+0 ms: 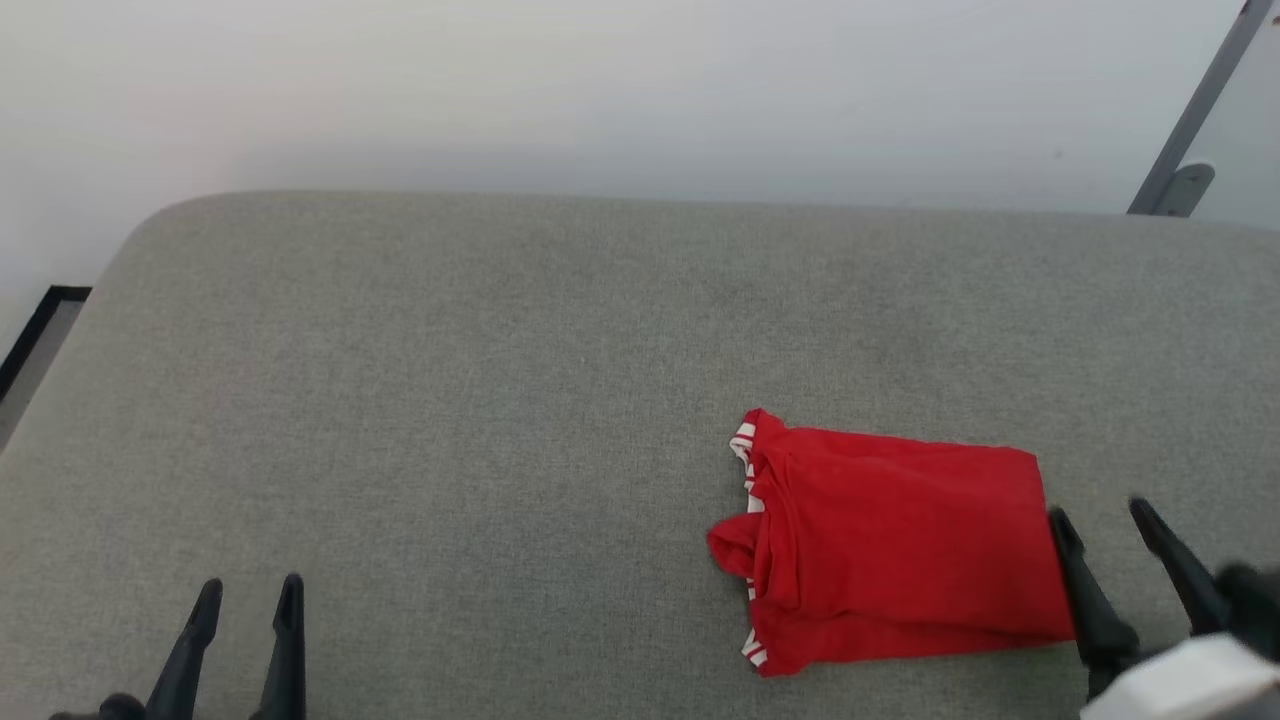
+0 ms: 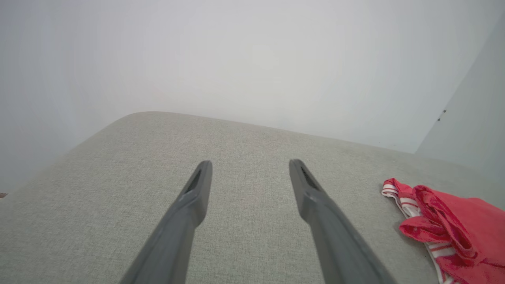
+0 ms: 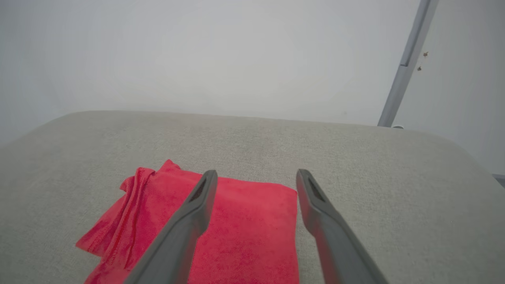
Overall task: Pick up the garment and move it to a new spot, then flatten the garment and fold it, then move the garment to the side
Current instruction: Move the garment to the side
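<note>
Just beside right claw point(image 1: 1100, 510): folded garment point(image 1: 900, 540)

The garment point(image 2: 453, 227) is cut off by the left wrist view's right and bottom edges; its folded-in layers are hidden. The right gripper point(image 1: 1100, 510) is blurred at its base.

A grey woven fabric surface point(image 1: 450, 400) with a rounded far corner at ten o'clock spreads across the middle and lower head view. Beyond it, from ten to two o'clock, rises a plain pale wall point(image 1: 600, 90). At two o'clock a grey metal bar point(image 1: 1195, 110) slants upward. At nine o'clock, a black-edged strip point(image 1: 40, 320) borders the floor.
</note>
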Controlling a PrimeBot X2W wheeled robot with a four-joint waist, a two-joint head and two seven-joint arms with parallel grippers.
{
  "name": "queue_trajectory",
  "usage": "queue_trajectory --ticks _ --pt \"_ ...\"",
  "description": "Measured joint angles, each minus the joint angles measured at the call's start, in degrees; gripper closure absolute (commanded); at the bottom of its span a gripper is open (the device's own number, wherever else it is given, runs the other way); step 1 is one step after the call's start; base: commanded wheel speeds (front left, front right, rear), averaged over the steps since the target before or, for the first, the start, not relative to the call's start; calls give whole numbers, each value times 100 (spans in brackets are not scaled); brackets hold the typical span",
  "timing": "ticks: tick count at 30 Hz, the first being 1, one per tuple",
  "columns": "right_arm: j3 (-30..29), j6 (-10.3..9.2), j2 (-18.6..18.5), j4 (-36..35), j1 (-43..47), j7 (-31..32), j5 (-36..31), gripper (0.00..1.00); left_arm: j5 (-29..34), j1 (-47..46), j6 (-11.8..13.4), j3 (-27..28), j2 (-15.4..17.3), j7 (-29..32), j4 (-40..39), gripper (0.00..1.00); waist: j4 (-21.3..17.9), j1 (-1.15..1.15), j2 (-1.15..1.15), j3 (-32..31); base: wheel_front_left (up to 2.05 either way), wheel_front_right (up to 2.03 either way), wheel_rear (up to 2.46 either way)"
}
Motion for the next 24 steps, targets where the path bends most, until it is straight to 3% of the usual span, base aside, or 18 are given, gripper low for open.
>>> queue_trajectory --ticks 7,14,17,24 --pt "367 -1 -925 143 -1070 1394 73 0 -191 -399 0 -324 165 0 -24 0 26 0 0 365 0 0 0" --pt "315 0 -1373 170 -1607 4156 679 0 -421 -935 0 -558 480 0 -3 0 111 0 0 948 0 0 0" --pt "43 0 -1373 8 -1875 4969 773 0 -550 -1108 0 -676 539 0 -32 0 137 0 0 1200 0 0 0" --pt "-135 -1 -742 -190 -2012 6072 651 0 -678 -1561 0 -873 686 0 12 0 237 0 0 1729 0 0 0"
